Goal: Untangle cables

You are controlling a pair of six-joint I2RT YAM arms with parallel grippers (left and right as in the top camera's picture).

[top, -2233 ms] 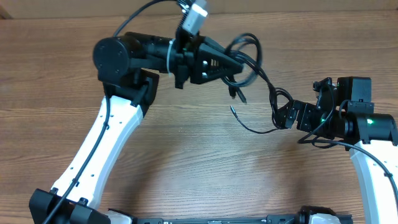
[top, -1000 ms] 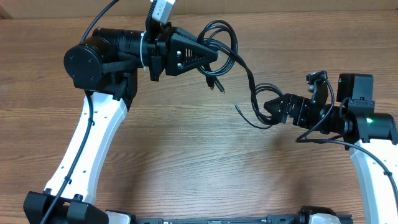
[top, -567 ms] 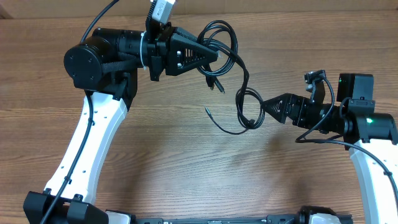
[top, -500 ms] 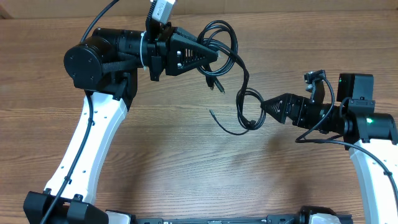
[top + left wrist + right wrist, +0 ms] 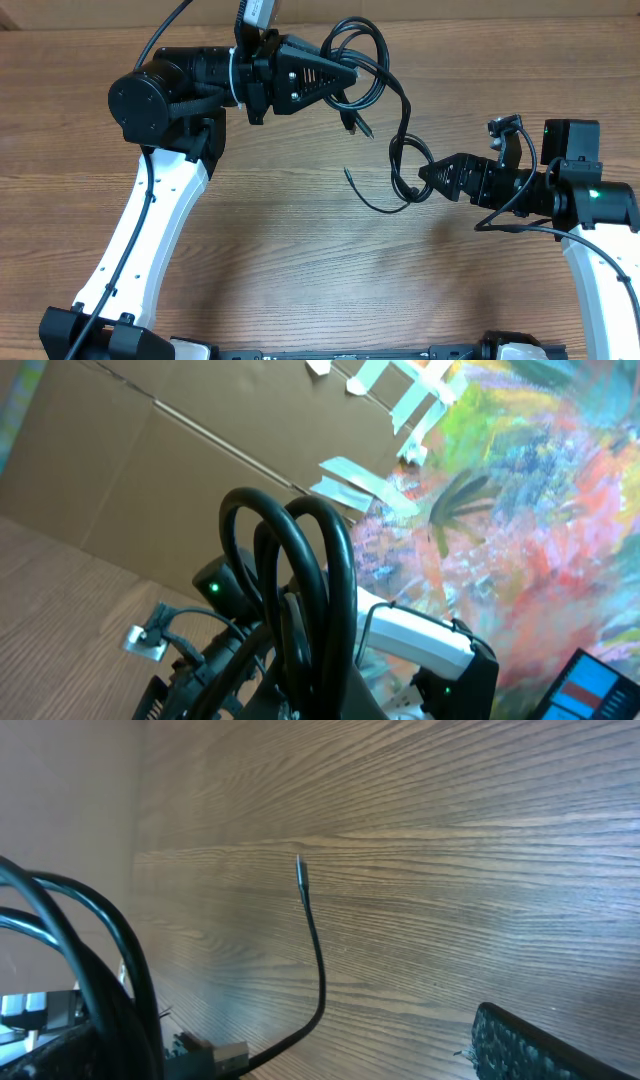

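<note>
Gripping cables (image 5: 406, 105): left end effector (image 5: 350, 76), clamped | right end effector (image 5: 425, 180): jaws spread wide beside the lower loop

Thin black cables (image 5: 372, 62), tangled in one bunch and partly raised above the wooden table (image 5: 250, 260)

Several wide loops are gathered at the top of the bunch, and the left wrist view shows them as tall upright arches. Two short ends with small plugs (image 5: 358, 124) dangle just below. One strand drops from the loops into a smaller loop (image 5: 405, 170), then sweeps out in a curve to a free silver-tipped end (image 5: 347, 172), well apart from the plugs; whether it touches the wood cannot be told
</note>
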